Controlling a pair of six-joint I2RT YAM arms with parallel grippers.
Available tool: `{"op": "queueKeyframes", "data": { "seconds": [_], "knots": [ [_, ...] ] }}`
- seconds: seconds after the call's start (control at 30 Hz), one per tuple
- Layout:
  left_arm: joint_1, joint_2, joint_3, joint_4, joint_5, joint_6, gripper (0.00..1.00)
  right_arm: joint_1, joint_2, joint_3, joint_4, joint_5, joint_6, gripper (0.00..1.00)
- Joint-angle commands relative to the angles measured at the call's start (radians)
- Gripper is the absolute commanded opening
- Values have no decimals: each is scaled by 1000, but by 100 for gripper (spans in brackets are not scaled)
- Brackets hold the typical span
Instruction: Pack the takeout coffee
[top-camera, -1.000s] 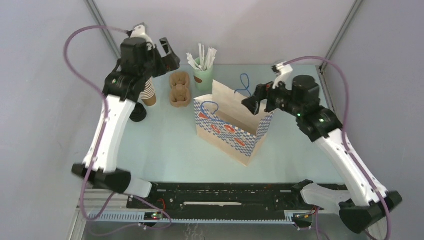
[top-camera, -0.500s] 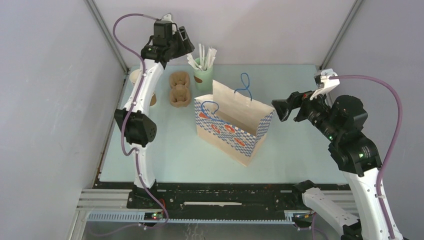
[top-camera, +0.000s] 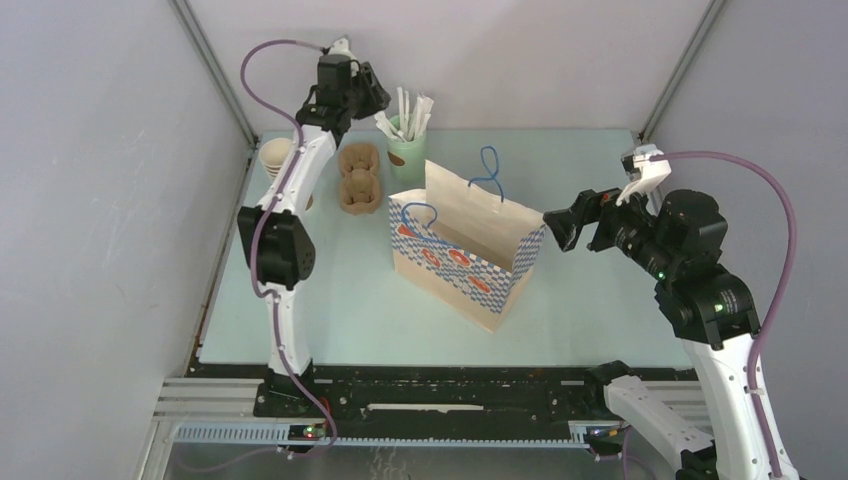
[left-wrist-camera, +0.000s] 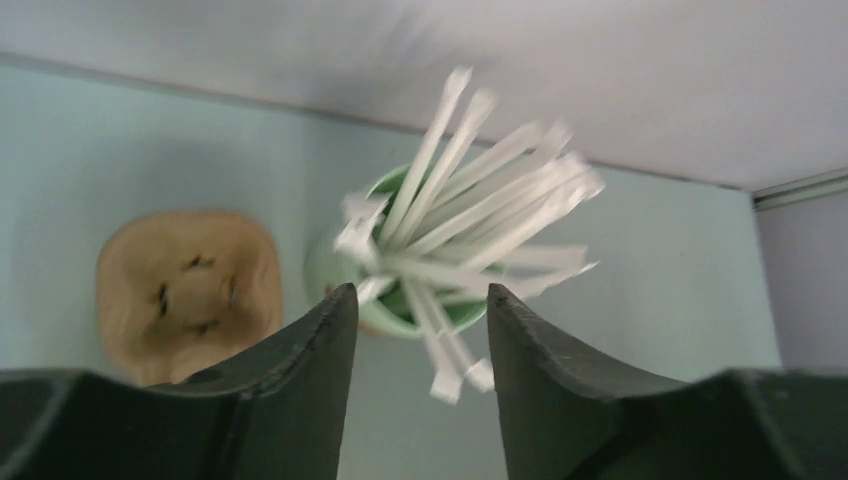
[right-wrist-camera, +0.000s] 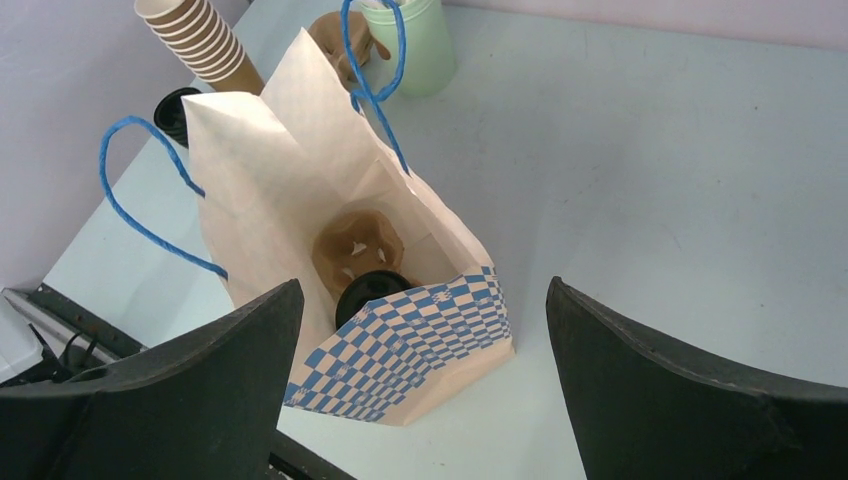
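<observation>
One takeout coffee shows only as a black lid (right-wrist-camera: 372, 292) deep inside the paper bag (right-wrist-camera: 300, 150), next to a brown pulp carrier (right-wrist-camera: 355, 245). The bag (top-camera: 465, 255), checkered blue with blue handles, stands open mid-table. My right gripper (top-camera: 560, 228) hovers just right of the bag's mouth, and its jaws (right-wrist-camera: 422, 288) stand wide open with nothing between them. My left gripper (top-camera: 372, 98) is stretched to the back of the table, above a green cup of wrapped straws (left-wrist-camera: 400, 300). Its jaws (left-wrist-camera: 420, 290) are partly open and hold nothing.
A stack of lidless brown cups (top-camera: 275, 158) stands at the back left, and a loose black lid (right-wrist-camera: 175, 110) lies beside that stack (right-wrist-camera: 200, 40). An empty pulp carrier (top-camera: 358, 178) sits between the stack and the green cup (top-camera: 405, 148). Walls close in at back and sides.
The left arm swung from near the cup stack to the back by the straws, and its jaws narrowed. The right gripper drew back from over the bag to its right side, staying open.
</observation>
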Motion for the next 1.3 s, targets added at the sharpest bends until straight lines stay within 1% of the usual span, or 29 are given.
{"op": "queueKeyframes", "data": {
  "seconds": [0.0,0.07,0.1,0.17,0.23,0.33,0.4,0.53,0.7,1.1,1.27],
  "knots": [
    [2,-209,-184,30,-87,41,60,-8,-8,-21,9,-35,13,100],
    [5,-233,-220,16,-93,45,67,-8,-6,-41,17,-43,9,100],
    [6,-233,-228,4,-102,37,69,-9,-4,-46,19,-48,5,100],
    [10,-210,-227,-24,-104,2,70,-10,-2,-55,19,-60,-9,100],
    [20,-163,-200,-39,-71,-46,68,-14,-2,-57,14,-67,-29,100],
    [23,-79,-109,-56,-28,-102,60,-25,-8,-59,2,-68,-69,100],
    [23,-37,-62,-55,-14,-129,59,-41,-16,-62,-3,-68,-93,100],
    [21,8,-31,-53,-34,-168,58,-80,-29,-63,-16,-70,-115,100],
    [21,31,-30,-63,-90,-162,56,-85,-34,-68,-16,-40,-151,100],
    [21,75,4,-24,-28,-155,34,-91,-19,-82,18,-68,-149,100],
    [20,82,15,-15,-8,-158,20,-82,-25,-82,11,-59,-157,100]
  ]
}}
